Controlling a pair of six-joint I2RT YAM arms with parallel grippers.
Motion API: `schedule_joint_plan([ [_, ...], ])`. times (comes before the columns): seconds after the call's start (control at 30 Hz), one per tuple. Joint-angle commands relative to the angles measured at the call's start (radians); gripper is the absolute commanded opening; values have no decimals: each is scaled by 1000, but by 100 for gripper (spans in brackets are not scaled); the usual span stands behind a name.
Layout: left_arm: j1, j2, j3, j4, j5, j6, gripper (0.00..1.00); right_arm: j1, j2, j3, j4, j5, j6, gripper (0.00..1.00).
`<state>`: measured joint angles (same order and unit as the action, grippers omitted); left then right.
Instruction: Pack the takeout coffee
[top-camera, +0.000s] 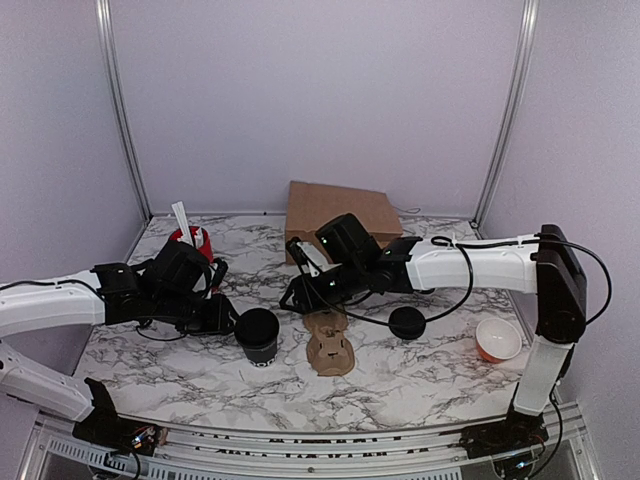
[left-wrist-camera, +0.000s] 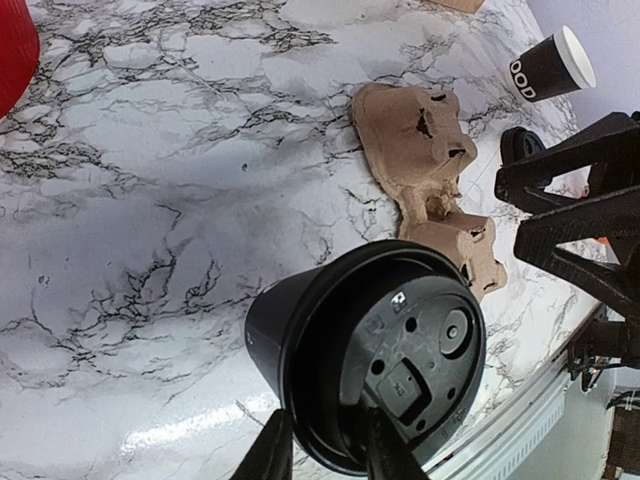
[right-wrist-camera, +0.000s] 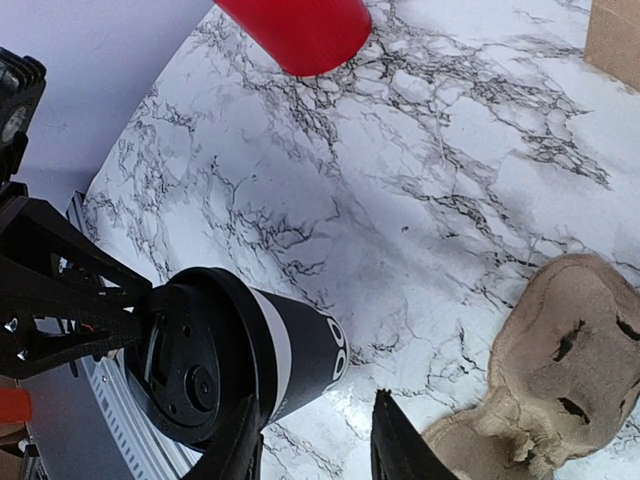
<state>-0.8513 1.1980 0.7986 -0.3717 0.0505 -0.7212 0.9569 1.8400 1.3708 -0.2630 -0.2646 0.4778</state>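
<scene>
Lavender walls (top-camera: 320, 90) close in a marble-patterned desk (top-camera: 420, 385), with a brown pulp cup carrier (top-camera: 330, 345) lying near its middle. The takeout coffee (top-camera: 258, 335) stands upright just left of the carrier, lid on, white print low on its side; from the right wrist only "OO" reads. The left tool (left-wrist-camera: 325, 415) straddles the lid's rim, one finger against the cup wall and one over the lid; whether it actually pinches, I cannot tell. The right tool (right-wrist-camera: 318, 400) hangs just behind the carrier, fingers apart over bare marble. Right of the carrier lie a loose black lid (top-camera: 407, 323) and, farther, an orange bowl (top-camera: 498, 340). Another black cup (left-wrist-camera: 550, 65), white-rimmed, shows "OOD". Behind the carrier sits a cardboard box (top-camera: 340, 212); far left, a red cup (top-camera: 192, 243).
</scene>
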Motion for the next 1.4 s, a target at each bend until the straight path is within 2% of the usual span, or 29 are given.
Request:
schedule_joint_plan([
  [0.0, -5, 16, 52, -15, -18, 43, 24, -1, -21, 3, 1, 4, 1, 36],
  [0.33, -5, 67, 106, -48, -37, 105, 15, -1, -34, -17, -1, 14, 6, 36],
  [0.6, -5, 78, 133, -82, -47, 128, 16, -1, -46, -33, 1, 18, 9, 36],
  [1.0, -17, 61, 158, -163, -38, 123, 23, -1, -40, -32, 4, 17, 9, 36],
  [1.23, -39, 74, 168, -167, -46, 116, 23, -1, -40, -33, 6, 17, 13, 36],
  [1.37, -46, 85, 173, -169, -56, 125, 18, -1, -43, -34, 4, 20, 12, 36],
])
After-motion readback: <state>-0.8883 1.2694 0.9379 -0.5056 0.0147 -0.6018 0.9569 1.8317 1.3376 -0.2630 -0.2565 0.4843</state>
